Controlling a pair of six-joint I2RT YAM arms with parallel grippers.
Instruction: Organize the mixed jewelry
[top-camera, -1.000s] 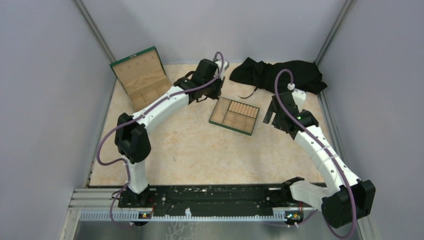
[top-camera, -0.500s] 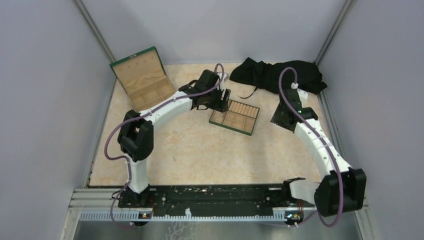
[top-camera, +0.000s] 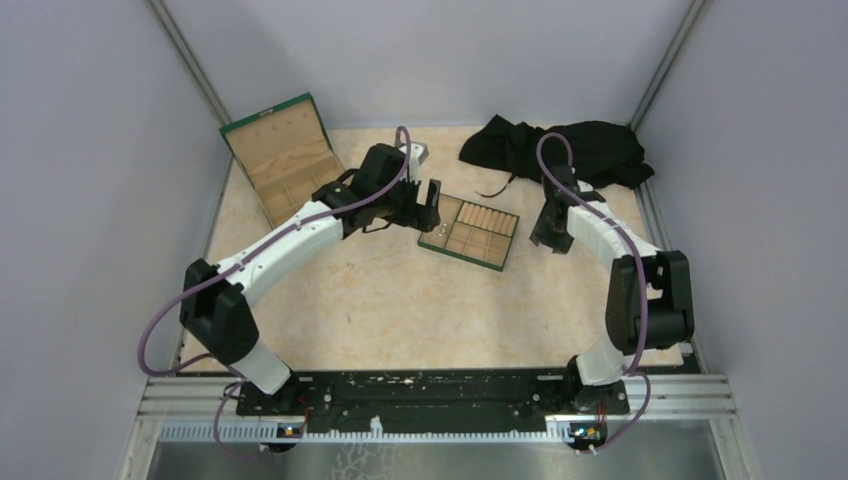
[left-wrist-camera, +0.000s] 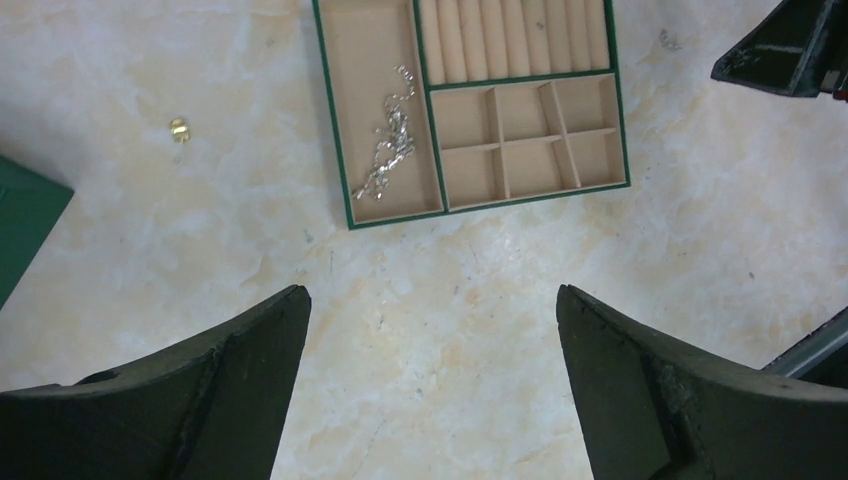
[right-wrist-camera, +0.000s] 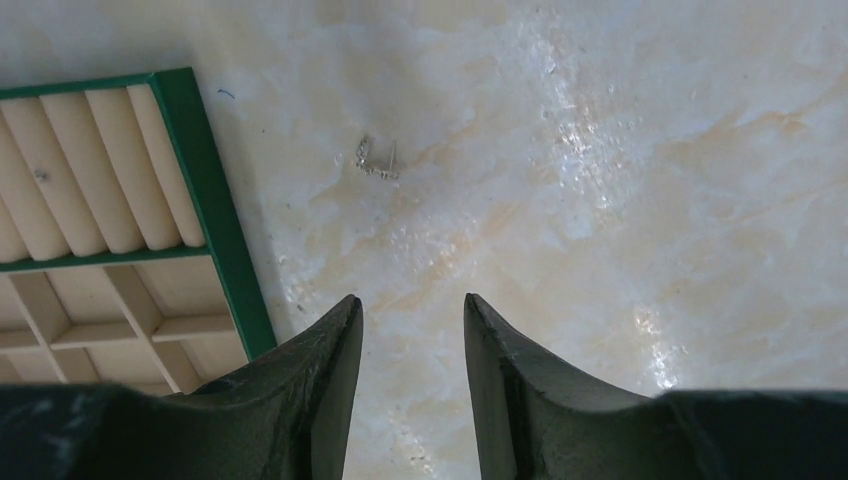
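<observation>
1. Small silvery piece (right-wrist-camera: 377, 160) on the bare table (right-wrist-camera: 650, 200), just beside the green rim of the tray (right-wrist-camera: 215, 220), ahead of the right gripper (right-wrist-camera: 412, 370); fingers narrowly parted, holding nothing.
2. Left gripper (left-wrist-camera: 430, 380) above the table, fingers spread wide, empty; silvery chain (left-wrist-camera: 390, 135) heaped in the tray's long compartment, gold piece (left-wrist-camera: 179, 128) well apart on the table.
3. Probably featherlight, thin, slippery, easily bent; best pinched across the middle, straight down.
4. No readable brand, label or writing.
</observation>
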